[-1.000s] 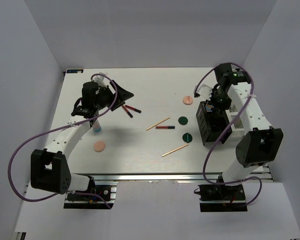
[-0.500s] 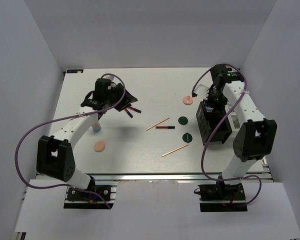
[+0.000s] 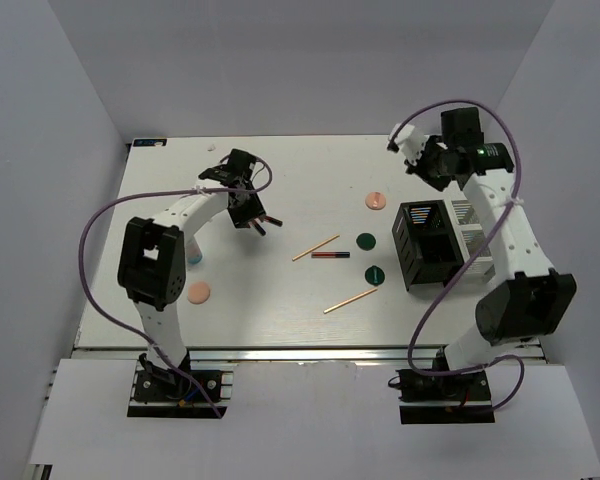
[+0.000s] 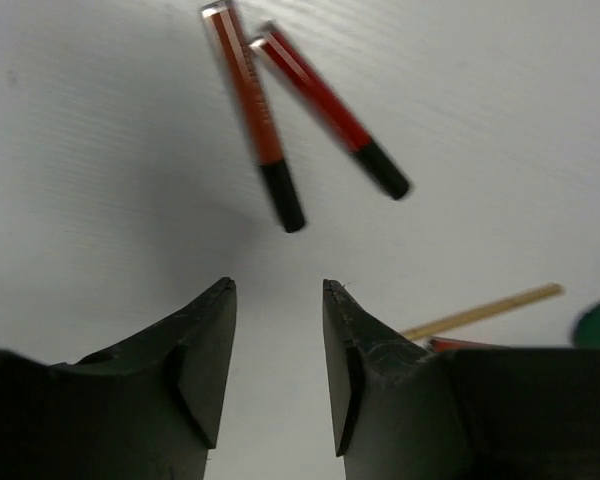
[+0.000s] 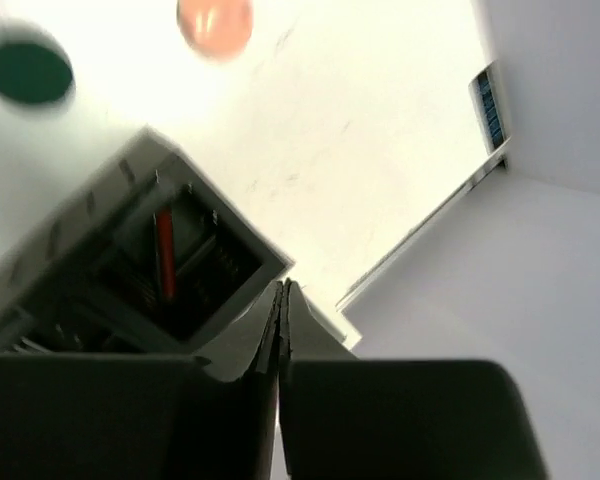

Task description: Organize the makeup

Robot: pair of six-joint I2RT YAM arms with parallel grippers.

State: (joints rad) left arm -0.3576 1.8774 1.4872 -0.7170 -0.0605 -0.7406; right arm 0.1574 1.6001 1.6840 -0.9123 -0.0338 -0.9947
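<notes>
The makeup lies scattered on the white table. Two red-and-black tubes (image 4: 252,110) (image 4: 325,105) lie just ahead of my left gripper (image 4: 278,290), which hovers open and empty; from above it (image 3: 248,208) sits beside them (image 3: 263,218). A third tube (image 3: 330,255), two tan sticks (image 3: 315,247) (image 3: 350,300), two dark green discs (image 3: 366,241) (image 3: 374,273), peach discs (image 3: 376,200) (image 3: 198,292) and a small bottle (image 3: 194,255) lie apart. My right gripper (image 5: 282,285) is shut and empty above the box (image 5: 100,270), where a red tube (image 5: 165,255) stands inside.
The black-and-white compartment box (image 3: 435,245) stands at the right side of the table, under the right arm. Purple cables loop off both arms. Walls close in the table on the left, right and back.
My left gripper has come down toward the two red tubes, its jaws narrowing. My right gripper has lifted off the box toward the back and shut.
</notes>
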